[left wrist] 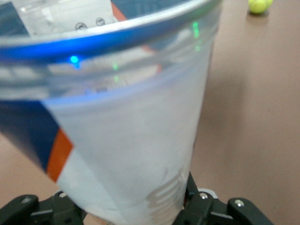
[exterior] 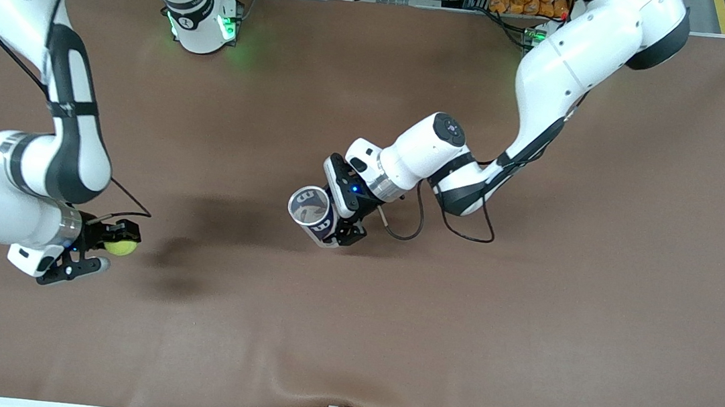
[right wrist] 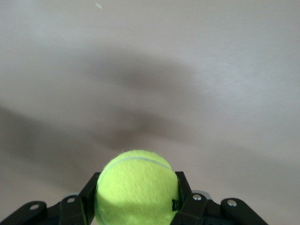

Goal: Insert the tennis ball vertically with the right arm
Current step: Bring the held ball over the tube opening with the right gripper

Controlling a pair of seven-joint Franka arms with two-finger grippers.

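The right arm (exterior: 38, 149), a white jointed robot arm with black joint bands, comes down from its base at the top of the front view and bends round to about nine o'clock of the table's middle, at the right arm's end of the brown cloth-covered table (exterior: 524, 328). Its black two-finger right gripper (exterior: 103, 252) is clamped tight on a fuzzy yellow-green tennis ball (exterior: 121, 247); in the right wrist view the ball (right wrist: 137, 187) sits squeezed between the two black fingers (right wrist: 185, 199), with bare tabletop and a soft dark shadow under it. The ball is held up over the table, well apart from the tube.

The left arm (exterior: 551, 75), white and jointed like its twin, reaches from about one o'clock toward the table's centre. Its black left gripper (exterior: 341, 225) is closed around a clear plastic ball tube with a blue, white and orange label (exterior: 313, 215), gripping it low on the body. The tube leans, its open round mouth turned up toward the front camera and toward the right arm's end. In the left wrist view the tube's wall (left wrist: 131, 140) fills most of the frame, and another tennis ball (left wrist: 260, 5) shows small and distant at one corner
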